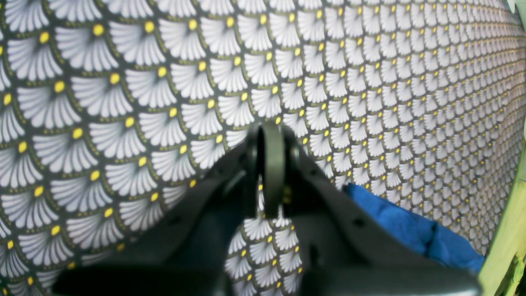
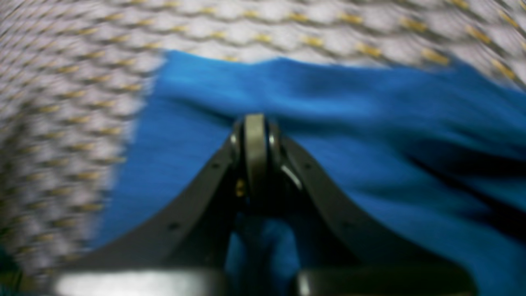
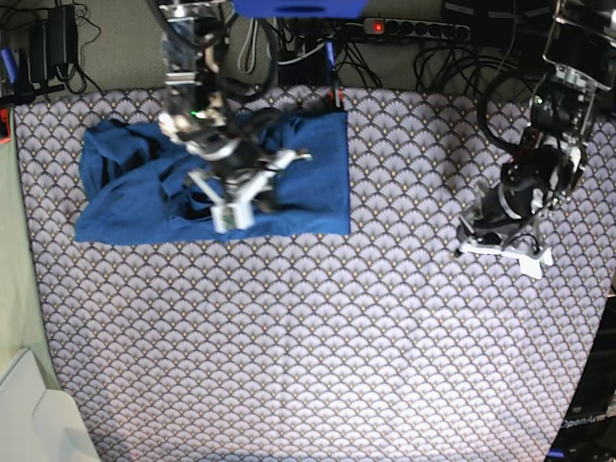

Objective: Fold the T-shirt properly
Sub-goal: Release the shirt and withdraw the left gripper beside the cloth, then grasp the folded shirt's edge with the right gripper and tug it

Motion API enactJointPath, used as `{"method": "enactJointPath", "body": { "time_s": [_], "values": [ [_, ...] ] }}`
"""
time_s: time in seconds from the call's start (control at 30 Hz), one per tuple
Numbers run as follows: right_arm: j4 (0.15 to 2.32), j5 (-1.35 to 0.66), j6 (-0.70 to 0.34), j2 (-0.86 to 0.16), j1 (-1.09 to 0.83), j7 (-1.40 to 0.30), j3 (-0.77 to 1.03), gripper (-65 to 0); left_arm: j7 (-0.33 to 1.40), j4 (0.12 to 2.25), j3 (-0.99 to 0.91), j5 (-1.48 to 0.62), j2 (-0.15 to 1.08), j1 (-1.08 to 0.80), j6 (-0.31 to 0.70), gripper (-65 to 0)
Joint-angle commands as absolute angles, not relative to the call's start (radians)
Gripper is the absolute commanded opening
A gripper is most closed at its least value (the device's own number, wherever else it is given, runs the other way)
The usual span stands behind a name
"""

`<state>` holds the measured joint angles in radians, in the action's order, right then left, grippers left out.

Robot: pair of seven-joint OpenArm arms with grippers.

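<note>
While both jaws are closed, the right gripper (image 2: 255, 123) hangs empty over the T-shirt (image 3: 298, 173), which lies rumpled at the bench's (image 3: 318, 346) far left. The left gripper (image 1: 271, 135), also empty, points down over bare patterned cloth at the right.

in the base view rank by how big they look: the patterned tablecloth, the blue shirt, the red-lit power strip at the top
1. patterned tablecloth, by far the largest.
2. T-shirt, covering the upper left.
3. power strip, a thin bar at the top edge.
</note>
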<state>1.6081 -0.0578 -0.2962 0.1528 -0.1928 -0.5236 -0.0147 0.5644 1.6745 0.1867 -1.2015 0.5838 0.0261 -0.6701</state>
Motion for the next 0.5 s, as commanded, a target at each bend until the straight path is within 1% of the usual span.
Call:
{"method": "enactJointPath", "body": {
  "time_s": [0.0, 0.27, 0.47],
  "values": [
    [1.626, -0.065, -0.288, 0.157, -0.194, -0.504, 0.012, -65.0, 0.567, 1.689, 0.177, -1.283, 0.598, 0.056, -0.698, -64.8],
    [1.638, -0.065, -0.291, 0.157, -0.262, -0.501, 0.17, -65.0, 0.567, 1.655, 0.177, -1.282, 0.602, 0.099, -0.698, -64.8],
    [1.739, -0.065, -0.292, 0.157, -0.341, -0.418, 0.177, -65.0, 0.567, 1.61, 0.177, -1.282, 0.598, 0.127, -0.698, -64.8]
  ]
}}
